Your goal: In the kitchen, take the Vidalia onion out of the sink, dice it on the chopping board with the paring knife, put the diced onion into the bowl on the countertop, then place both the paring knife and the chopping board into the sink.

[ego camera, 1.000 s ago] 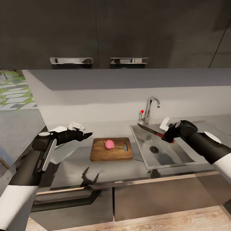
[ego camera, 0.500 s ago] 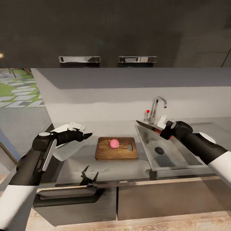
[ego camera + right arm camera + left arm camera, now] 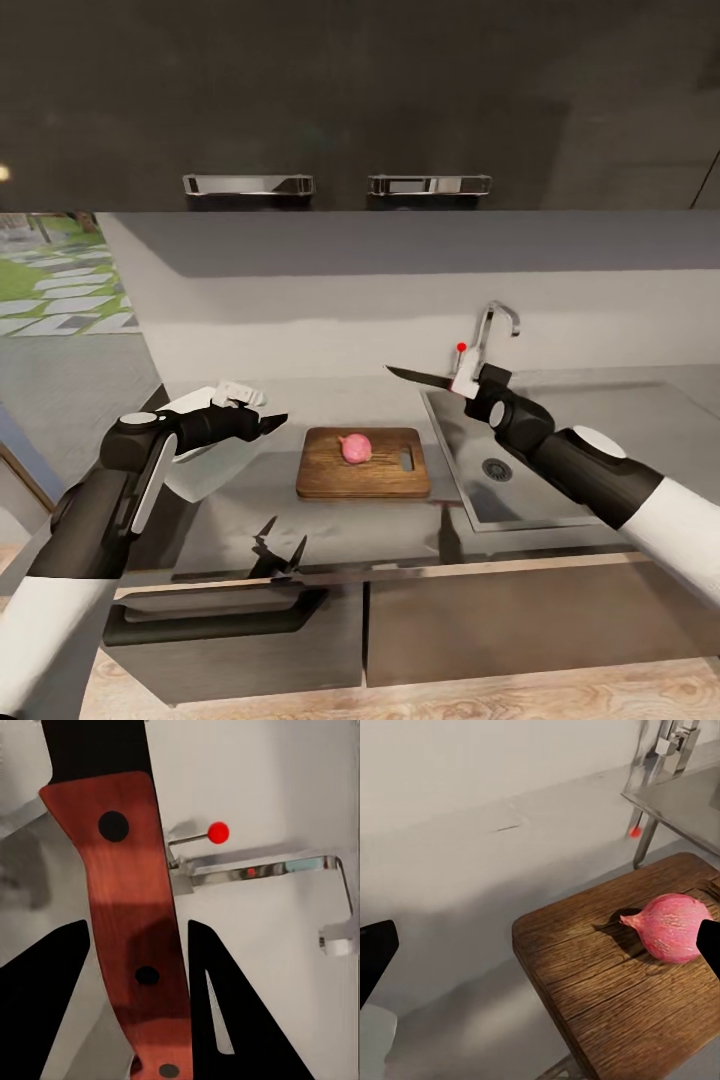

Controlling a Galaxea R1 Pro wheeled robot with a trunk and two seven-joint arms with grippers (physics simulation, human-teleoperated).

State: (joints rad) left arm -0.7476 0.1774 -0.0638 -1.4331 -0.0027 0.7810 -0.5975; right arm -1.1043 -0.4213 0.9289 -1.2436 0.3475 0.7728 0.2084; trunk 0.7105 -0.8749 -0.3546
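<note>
The right gripper (image 3: 478, 383) is clamped on the orange-red handle of the knife (image 3: 420, 377), holding it in the air above the far-left corner of the sink (image 3: 560, 500); the dark blade points toward 9 o'clock in the head view, roughly level and well clear of the countertop (image 3: 330, 395). In the right wrist view the handle (image 3: 127, 922) runs lengthwise between the two dark fingers (image 3: 240, 1012), a grip that keeps the blade in line with the forearm, which suits a downward cut. The onion (image 3: 354, 447) rests on the board (image 3: 362, 463), near its centre and apart from the slot-shaped handle hole at the 3 o'clock end; it is whole and uncut. The board lies flat on the countertop just at 9 o'clock of the sink, so the knife has only a short way to travel. The left gripper (image 3: 270, 422) hovers at 9 o'clock of the board, fingers apart and holding nothing, aimed toward the onion; the left wrist view looks along it at the onion (image 3: 671, 926) and the board (image 3: 615, 997). This stance appears intended to keep the left arm ready to steady the onion or the board. The white bowl (image 3: 205, 450) sits on the countertop beneath the left forearm, largely hidden by it. The step in hand is judged to be bringing the blade over the onion for dicing; the blade is not yet above the board.
</note>
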